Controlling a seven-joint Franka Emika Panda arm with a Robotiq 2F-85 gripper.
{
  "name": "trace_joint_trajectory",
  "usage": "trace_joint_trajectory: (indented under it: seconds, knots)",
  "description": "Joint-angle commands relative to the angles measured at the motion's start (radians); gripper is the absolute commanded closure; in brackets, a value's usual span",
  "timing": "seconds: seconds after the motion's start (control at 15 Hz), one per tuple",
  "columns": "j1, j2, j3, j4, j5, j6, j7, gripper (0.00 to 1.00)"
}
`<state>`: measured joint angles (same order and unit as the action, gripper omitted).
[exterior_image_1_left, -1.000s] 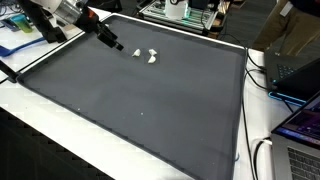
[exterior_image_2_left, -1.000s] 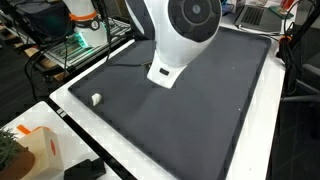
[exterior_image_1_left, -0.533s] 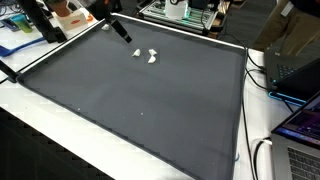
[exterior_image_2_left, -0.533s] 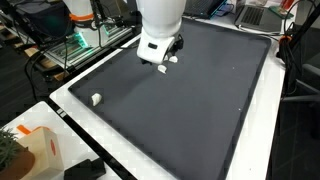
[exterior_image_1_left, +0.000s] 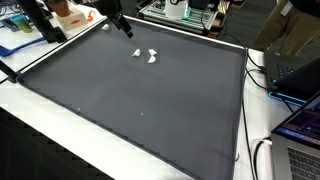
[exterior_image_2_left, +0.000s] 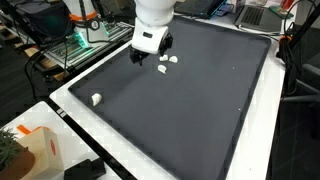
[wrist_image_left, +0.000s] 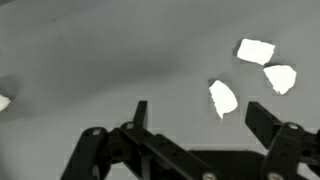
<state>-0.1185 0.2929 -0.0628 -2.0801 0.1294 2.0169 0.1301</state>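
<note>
**Open claw raised clear of three white lumps on a dark mat**

A white bench (exterior_image_2_left: 258, 140) carries a large dark mat (exterior_image_2_left: 190, 120). At the far left of the mat in an exterior view, close to its edge, lies a lone lump (exterior_image_2_left: 96, 99). It is small and white, and well apart from everything else. The wrist view catches this same lump at its left border (wrist_image_left: 3, 102).

Further right hangs the claw (exterior_image_2_left: 150, 56). Its two dark fingers (wrist_image_left: 140, 112) stand wide apart with nothing between them, and it hovers clear of the mat. A second ago it was low, just beside the lumps, and the arm's white wrist filled much of that exterior view. Since then it has risen and drawn back toward the mat's far edge, its jaws as wide as before. In an exterior view the claw (exterior_image_1_left: 126, 31) now sits up near the mat's corner.

Just right of the claw lie the three white lumps (exterior_image_2_left: 163, 59), close together on the mat. In the wrist view the nearest lump (wrist_image_left: 223, 97) lies ahead of the fingertips, closer to the right finger. The two farther lumps sit beyond it to the right, one (wrist_image_left: 255, 51) above the other (wrist_image_left: 280, 78). None of the lumps has shifted since the earlier pictures.
</note>
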Motion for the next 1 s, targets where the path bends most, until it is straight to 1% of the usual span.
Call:
trace_joint_trajectory:
  seconds: [0.0, 0.2, 0.33, 0.53, 0.8, 0.87, 0.93]
  knots:
    - [0.022, 0.016, -0.037, 0.043, -0.183, -0.054, -0.044, 0.00]
    - [0.022, 0.018, -0.037, 0.084, -0.303, -0.136, -0.114, 0.00]
    - [0.021, 0.040, -0.026, 0.119, -0.346, -0.186, -0.184, 0.00]
    - [0.028, 0.080, -0.013, 0.160, -0.402, -0.226, -0.289, 0.00]
    - [0.033, 0.077, 0.008, 0.153, -0.463, -0.253, -0.451, 0.00]
    - [0.027, 0.075, 0.002, 0.147, -0.427, -0.220, -0.384, 0.00]
    - [0.027, 0.076, 0.006, 0.147, -0.436, -0.226, -0.410, 0.00]
